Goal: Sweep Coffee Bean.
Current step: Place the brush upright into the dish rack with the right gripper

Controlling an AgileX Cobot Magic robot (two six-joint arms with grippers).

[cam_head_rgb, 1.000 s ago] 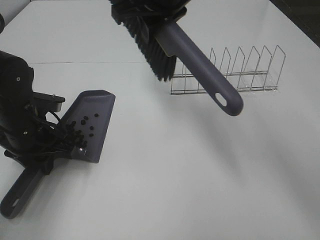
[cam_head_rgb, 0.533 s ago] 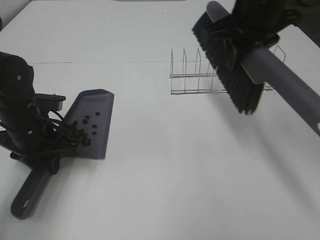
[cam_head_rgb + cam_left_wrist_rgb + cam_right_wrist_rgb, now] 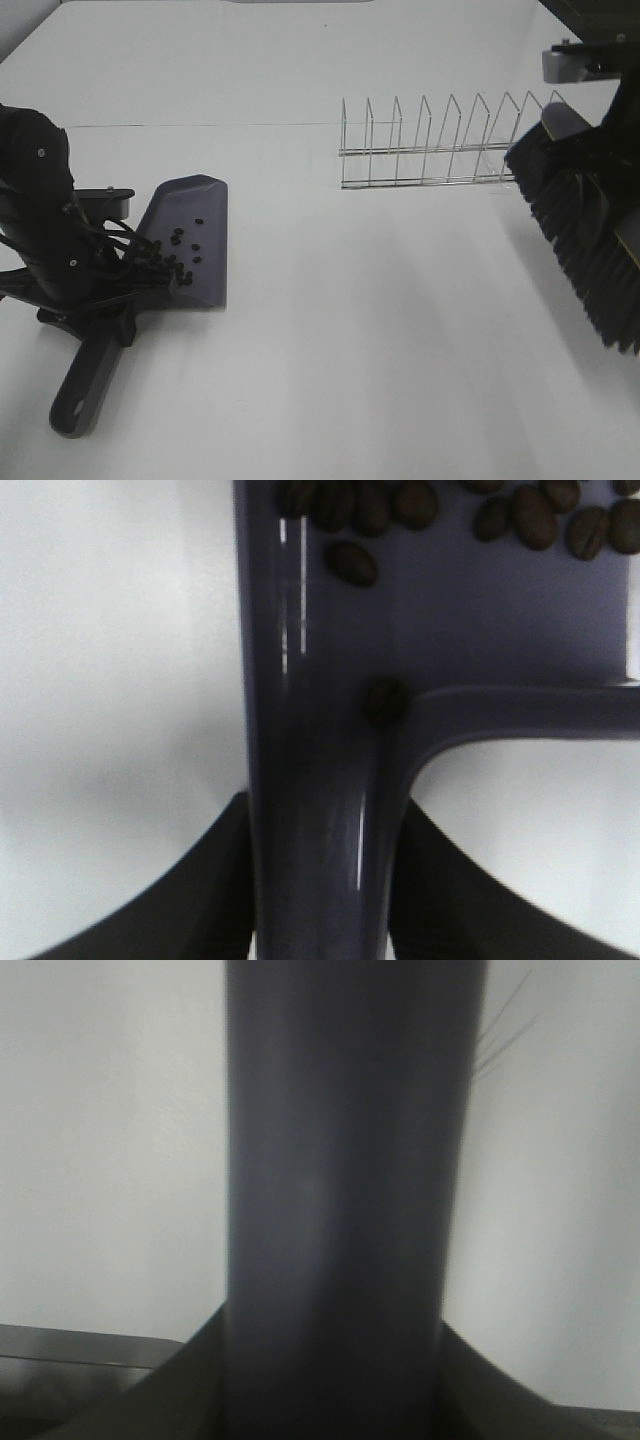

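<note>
The grey-purple dustpan (image 3: 195,215) lies flat on the white table at the left, handle (image 3: 85,385) toward the front. Several tiny dark coffee beans (image 3: 180,262) lie in it near the handle end; they show close up in the left wrist view (image 3: 352,562). My left gripper (image 3: 100,290) is shut on the dustpan's handle (image 3: 320,820). My right gripper (image 3: 600,150) is shut on the brush's handle (image 3: 340,1190) at the far right. The brush's black bristles (image 3: 585,250) hang above the table.
A wire dish rack (image 3: 450,145) stands at the back, right of the middle. The white table (image 3: 380,330) stretches between dustpan and brush. The table's back edge runs along the top.
My right gripper has carried the brush from above the middle back to the far right edge, past the wire rack. The dustpan has turned a little, its handle swinging right.
</note>
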